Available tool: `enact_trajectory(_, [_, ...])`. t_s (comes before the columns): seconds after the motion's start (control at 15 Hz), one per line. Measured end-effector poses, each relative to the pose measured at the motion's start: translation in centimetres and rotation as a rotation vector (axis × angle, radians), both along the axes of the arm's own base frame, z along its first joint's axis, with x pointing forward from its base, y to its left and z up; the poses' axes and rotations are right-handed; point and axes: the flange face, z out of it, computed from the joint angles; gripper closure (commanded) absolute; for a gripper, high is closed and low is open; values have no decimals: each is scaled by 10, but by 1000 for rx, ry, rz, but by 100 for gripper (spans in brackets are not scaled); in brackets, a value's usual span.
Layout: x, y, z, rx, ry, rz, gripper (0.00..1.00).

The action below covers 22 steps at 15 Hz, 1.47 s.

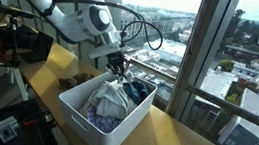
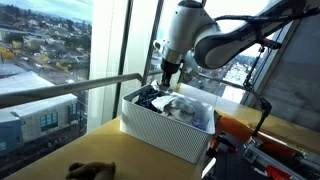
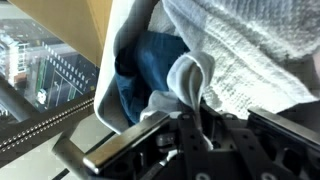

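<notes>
The claw point(image 1: 119, 68) is positioned over the corner of the white bin point(image 1: 88, 128) nearest the window point(image 1: 200, 33). Its 2 jaws are drawn almost together and clamped on a thin fold of white cloth point(image 3: 186, 80). In the wrist view the fold is pinched directly between the fingers, and a separate textured towel is spread ahead of the claw and to 1 side. A blue garment point(image 3: 148, 62) is pressed against the fold just beside the claw, next to the bin wall. Only a narrow pleat appears to be held, so it could slip free under any pull. The blue garment, being in contact, could be dragged along with it. If the cloth is tangled in the heap below, the bin itself might be tugged across the table point(image 2: 60, 150). The rim lies close beside the claw and could be snagged.
</notes>
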Motion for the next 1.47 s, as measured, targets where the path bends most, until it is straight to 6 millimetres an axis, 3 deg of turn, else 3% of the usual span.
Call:
enact_trajectory(0.13, [-18, -20, -39, 23, 84, -56, 98])
enact_trajectory(0.2, [-27, -25, -59, 35, 124, -79, 66])
enact_trajectory(0.27, [-35, -28, -77, 45, 160, -98, 65])
enact_trajectory(0.47, [-45, -34, -108, 78, 221, -148, 45])
enact_trajectory(0.67, [-38, -40, -91, 123, 204, -176, 23])
enact_trajectory(0.87, [-30, -34, -40, 169, 133, -172, 2])
enact_trajectory(0.93, [-28, -27, -17, 184, 101, -160, 0])
enact_trajectory(1.07, [-27, -3, 25, 205, 42, -119, 0])
enact_trajectory(1.2, [-34, 39, 51, 214, 14, -49, 0])
enact_trajectory(1.33, [-47, 96, 53, 225, 20, 37, 0])
enact_trajectory(1.47, [-65, 155, 38, 241, 48, 119, 0])
